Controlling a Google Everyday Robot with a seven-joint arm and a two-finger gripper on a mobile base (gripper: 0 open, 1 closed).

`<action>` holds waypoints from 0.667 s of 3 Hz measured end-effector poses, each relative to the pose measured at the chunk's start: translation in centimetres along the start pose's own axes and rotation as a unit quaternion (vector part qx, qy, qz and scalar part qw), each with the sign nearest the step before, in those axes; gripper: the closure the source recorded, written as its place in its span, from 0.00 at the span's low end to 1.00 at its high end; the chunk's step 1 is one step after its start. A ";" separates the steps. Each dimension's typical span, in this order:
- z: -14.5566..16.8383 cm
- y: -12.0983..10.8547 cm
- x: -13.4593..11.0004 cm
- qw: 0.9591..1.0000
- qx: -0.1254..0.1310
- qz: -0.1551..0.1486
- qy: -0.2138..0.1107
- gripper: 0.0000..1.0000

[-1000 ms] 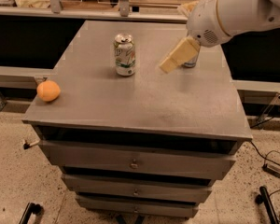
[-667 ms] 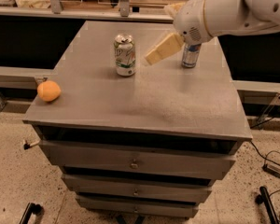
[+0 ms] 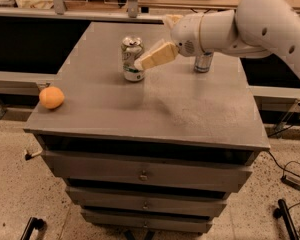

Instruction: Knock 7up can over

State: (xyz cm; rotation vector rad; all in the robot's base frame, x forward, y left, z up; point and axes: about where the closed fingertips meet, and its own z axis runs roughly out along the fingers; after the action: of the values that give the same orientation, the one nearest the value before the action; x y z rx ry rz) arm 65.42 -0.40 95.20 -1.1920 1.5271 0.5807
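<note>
The 7up can [image 3: 132, 59] stands upright on the grey cabinet top [image 3: 155, 104], left of the middle toward the back. It is short, silver-white with green markings and a silver top. My gripper [image 3: 146, 60] reaches in from the right on a white arm [image 3: 240, 26], and its cream fingers [image 3: 157, 55] point down-left. Their tips are at the can's right side, at or very near contact.
An orange [image 3: 51, 97] lies near the cabinet's left front edge. A taller, slimmer blue-and-silver can [image 3: 203, 62] stands behind my arm at the back right. Drawers [image 3: 142, 174] front the cabinet. Shelving runs along the back; cables lie on the floor at right.
My gripper has swept left across the cabinet top, from beside the slim can to the 7up can's right side. The 7up can still stands upright.
</note>
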 end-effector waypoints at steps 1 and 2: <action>1.7 -0.7 1.1 0.999 0.027 0.014 -0.026 0.00; 3.7 -1.2 2.1 0.997 0.036 0.038 -0.048 0.00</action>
State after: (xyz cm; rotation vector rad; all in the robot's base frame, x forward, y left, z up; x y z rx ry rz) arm 68.29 1.42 92.33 -1.0403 1.5043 0.6199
